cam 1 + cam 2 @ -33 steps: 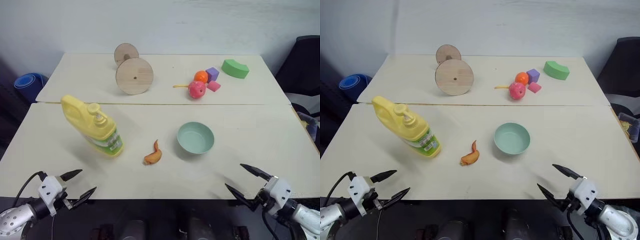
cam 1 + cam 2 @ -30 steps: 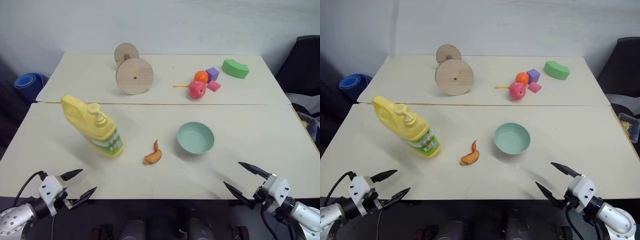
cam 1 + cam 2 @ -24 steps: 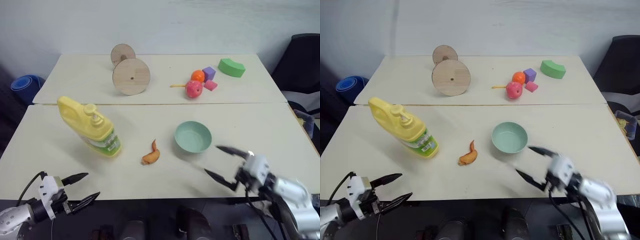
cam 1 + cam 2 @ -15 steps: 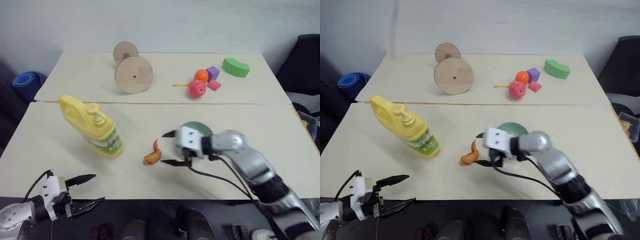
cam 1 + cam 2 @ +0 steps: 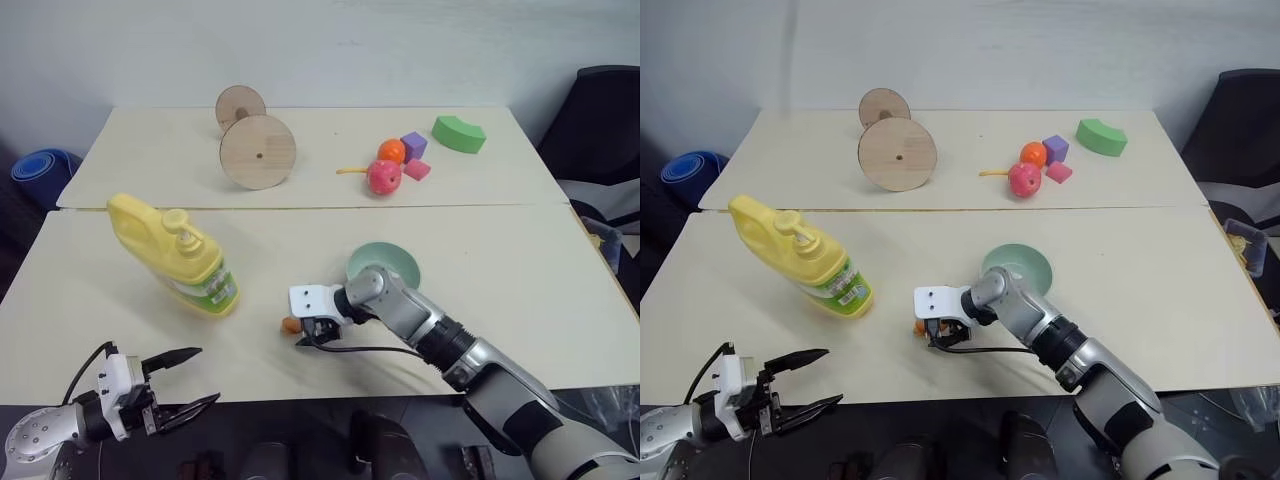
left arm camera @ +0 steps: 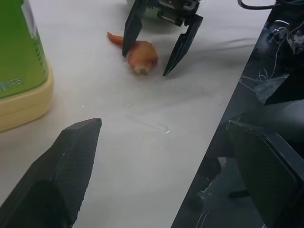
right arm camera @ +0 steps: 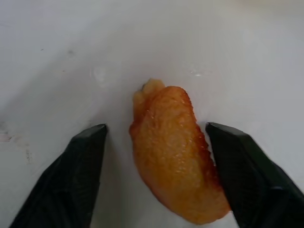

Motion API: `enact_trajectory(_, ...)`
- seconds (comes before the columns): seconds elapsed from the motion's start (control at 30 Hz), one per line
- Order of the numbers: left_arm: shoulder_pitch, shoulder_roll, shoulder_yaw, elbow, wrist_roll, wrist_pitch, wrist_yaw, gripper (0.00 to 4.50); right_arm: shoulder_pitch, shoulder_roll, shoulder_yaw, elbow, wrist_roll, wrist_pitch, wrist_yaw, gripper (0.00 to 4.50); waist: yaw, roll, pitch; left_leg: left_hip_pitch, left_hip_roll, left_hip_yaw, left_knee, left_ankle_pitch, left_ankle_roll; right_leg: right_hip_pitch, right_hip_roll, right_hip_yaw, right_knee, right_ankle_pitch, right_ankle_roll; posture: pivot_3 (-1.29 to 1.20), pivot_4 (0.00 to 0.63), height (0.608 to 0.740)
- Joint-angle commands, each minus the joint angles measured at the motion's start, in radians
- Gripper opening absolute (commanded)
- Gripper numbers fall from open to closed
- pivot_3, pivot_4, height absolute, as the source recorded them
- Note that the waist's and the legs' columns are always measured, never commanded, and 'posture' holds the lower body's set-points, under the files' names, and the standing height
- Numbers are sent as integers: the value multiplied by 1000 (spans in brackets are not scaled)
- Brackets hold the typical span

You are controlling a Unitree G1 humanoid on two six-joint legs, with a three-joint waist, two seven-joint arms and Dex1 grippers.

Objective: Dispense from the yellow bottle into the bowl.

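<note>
Two claws were mine. My right claw (image 7: 154,156) stood parted around an orange chicken-wing toy (image 7: 173,149) on the worktop (image 5: 520,270), a finger on either side and gaps visible, clenched on nothing. My left claw (image 5: 180,388) hung released at the worktop's near edge. The yellow bottle (image 5: 175,255) leaned left of the toy; the bowl (image 5: 395,262) sat just behind my right wrist.

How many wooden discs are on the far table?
2. The larger wooden disc stands on edge near the far table's front left; the smaller wooden disc stands just behind it, partly covered. Both may belong to one spool; nothing else looks hidden.
</note>
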Motion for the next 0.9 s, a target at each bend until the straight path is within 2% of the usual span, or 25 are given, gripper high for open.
enact_trajectory(0.03,8,-4,-1,-30,1,-16,3,4500,21,-41,-30,-68,21,32,72,2185,1,0,0,0,0,0,0,0,0,0,0,0,0,0,0,0,150,740)
enact_trajectory(0.07,6,-7,-5,-34,1,-17,5,4500,24,-47,-48,-93,33,27,77,1845,1,0,0,0,0,0,0,0,0,0,0,0,0,0,0,0,150,740)
enact_trajectory(0.1,3,-10,-10,-42,0,-17,8,4500,31,-55,-73,-130,66,18,100,1711,1,0,0,0,0,0,0,0,0,0,0,0,0,0,0,0,150,740)
enact_trajectory(0.2,-8,-21,-26,-72,-9,-6,19,4500,63,-63,-151,-231,166,1,148,1711,-1,1,0,-1,0,0,0,0,0,0,0,0,-1,0,0,0,150,740)
enact_trajectory(0.27,-39,-31,-56,-124,-31,30,32,4500,118,-48,-341,-402,371,84,124,1711,1,1,1,-1,0,0,0,0,0,0,0,0,-1,0,0,0,150,740)
enact_trajectory(0.33,-72,-33,-91,-177,-48,76,41,4500,179,-136,-490,-582,567,212,176,1711,14,4,3,-1,0,-1,0,0,0,0,0,-1,-1,0,0,0,150,740)
enact_trajectory(0.43,-120,-22,-128,-240,-67,143,53,4500,277,-322,-687,-703,689,363,169,1711,39,4,3,-1,-1,-4,0,-1,1,3,-1,0,-5,1,1,0,150,740)
enact_trajectory(0.53,-176,-24,-141,-283,-82,195,82,4500,405,-514,-819,-674,640,356,149,1711,46,3,2,-1,-1,-4,0,-3,4,5,-2,0,-11,2,3,0,150,740)
enact_trajectory(0.63,-211,-34,-162,-294,-81,217,91,4500,532,-634,-846,-492,481,183,119,1711,40,3,2,-2,-1,-2,0,-4,4,5,-1,0,-13,2,4,0,150,740)
enact_trajectory(0.77,-233,-46,-185,-275,-63,212,87,4500,567,-629,-802,-156,314,-117,26,1711,32,3,3,0,0,8,-1,-3,4,6,3,1,-9,3,5,0,150,740)
enact_trajectory(0.83,-240,-46,-187,-264,-57,205,84,4500,543,-599,-786,-34,284,-186,-4,1711,28,3,3,2,-1,11,-1,-2,5,6,3,2,-10,3,5,0,150,740)
enact_trajectory(0.9,-243,-45,-184,-263,-53,202,86,4500,512,-568,-789,61,281,-261,-18,2426,23,4,4,3,0,11,-1,-1,4,6,3,2,-10,4,5,0,150,740)
